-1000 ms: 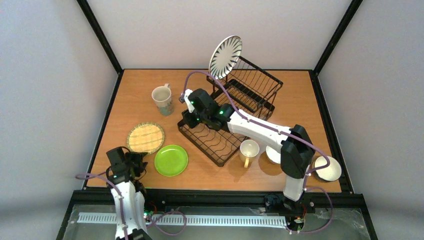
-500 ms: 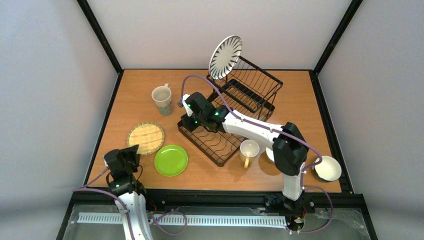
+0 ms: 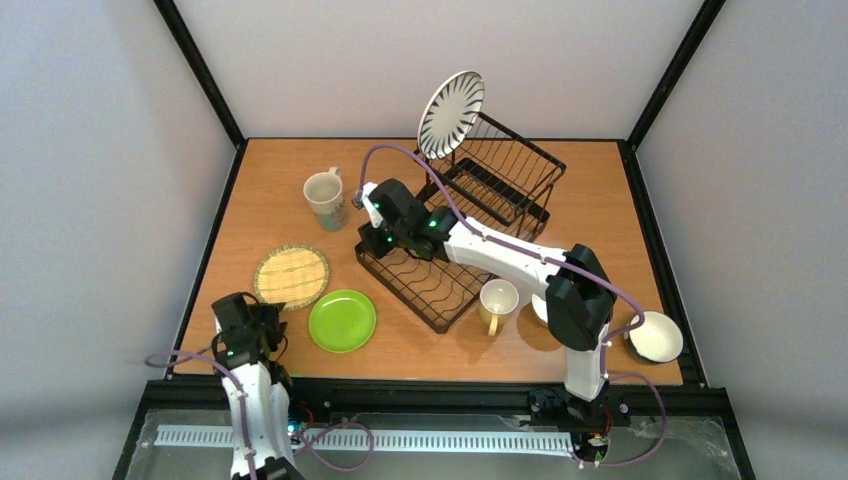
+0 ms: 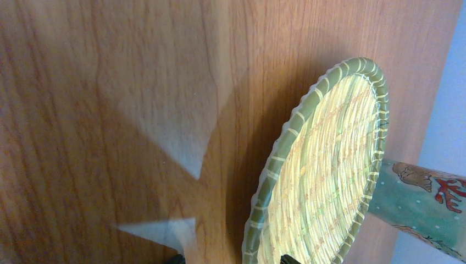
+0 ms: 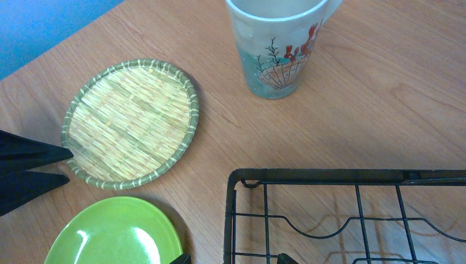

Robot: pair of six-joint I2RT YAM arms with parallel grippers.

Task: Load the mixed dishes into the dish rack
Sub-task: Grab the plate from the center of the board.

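Observation:
The black wire dish rack stands mid-table, and the striped plate leans upright at its taller basket end. My right gripper hovers open over the low tray's left corner, just short of a pale mug. The woven bamboo plate and the lime-green plate lie flat on the table left of the rack. My left gripper is open, low at the bamboo plate's near rim, holding nothing. A second mug and a bowl sit to the right.
A small white dish is partly hidden behind the right arm's elbow. The left arm shows as a black shape at the left edge of the right wrist view. Black frame posts and grey walls border the wooden table.
The left gripper drew back toward the table's near edge, then came forward again to the bamboo plate. The right gripper shifted slightly left toward the mug.

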